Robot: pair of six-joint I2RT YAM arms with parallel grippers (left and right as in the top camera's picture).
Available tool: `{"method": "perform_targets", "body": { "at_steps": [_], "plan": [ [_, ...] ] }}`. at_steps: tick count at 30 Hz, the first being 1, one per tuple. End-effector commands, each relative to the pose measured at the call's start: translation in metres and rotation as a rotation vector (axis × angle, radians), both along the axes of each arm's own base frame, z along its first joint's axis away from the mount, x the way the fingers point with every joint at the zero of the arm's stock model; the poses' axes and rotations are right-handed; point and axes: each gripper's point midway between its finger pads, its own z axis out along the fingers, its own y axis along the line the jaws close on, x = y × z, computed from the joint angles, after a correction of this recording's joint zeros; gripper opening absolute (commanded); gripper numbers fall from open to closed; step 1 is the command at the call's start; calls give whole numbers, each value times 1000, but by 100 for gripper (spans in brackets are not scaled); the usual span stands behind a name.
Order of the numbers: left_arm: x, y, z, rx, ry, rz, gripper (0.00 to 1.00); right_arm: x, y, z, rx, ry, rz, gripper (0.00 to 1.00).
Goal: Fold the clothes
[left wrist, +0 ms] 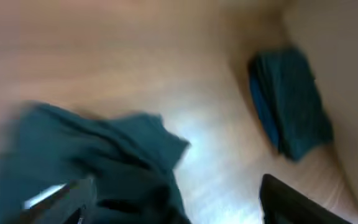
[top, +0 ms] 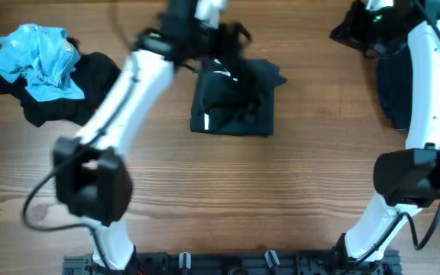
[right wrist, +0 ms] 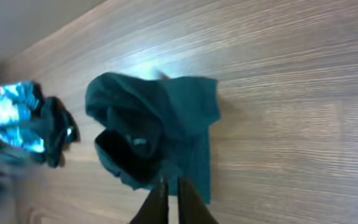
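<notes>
Dark garment [top: 231,99] lies part-folded under your spread left gripper [left wrist: 173,196], right gripper [right wrist: 169,193] pressed together, empty; folded stack [top: 388,92] looks done, crumpled pile [top: 40,69] not yet.

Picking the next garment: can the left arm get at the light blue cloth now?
Probably yes: the light blue cloth lies uncovered atop the black clothes at far left, though the left pincer hangs over the dark garment.
</notes>
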Motion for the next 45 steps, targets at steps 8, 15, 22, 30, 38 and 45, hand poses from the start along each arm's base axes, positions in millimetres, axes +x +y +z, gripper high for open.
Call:
{"method": "perform_targets", "body": {
  "at_steps": [8, 15, 22, 30, 38, 45],
  "plan": [
    [10, 185, 56, -60, 66, 393, 95, -17, 125, -34, -168, -64, 483, 50],
    [-11, 204, 33, 60, 112, 331, 93, -27, 176, -97, -256, -9, 722, 65],
    [-13, 207, 29, 87, 117, 328, 93, -15, 188, -134, -326, -11, 773, 64],
    [-11, 214, 27, 120, 114, 357, 94, -1, 195, -134, -324, -85, 785, 64],
    [-9, 218, 27, 138, 106, 375, 95, -11, 206, -132, -276, -79, 825, 58],
    [-9, 218, 27, 138, 106, 375, 95, -25, 204, -136, -270, -21, 840, 51]
  ]
}}
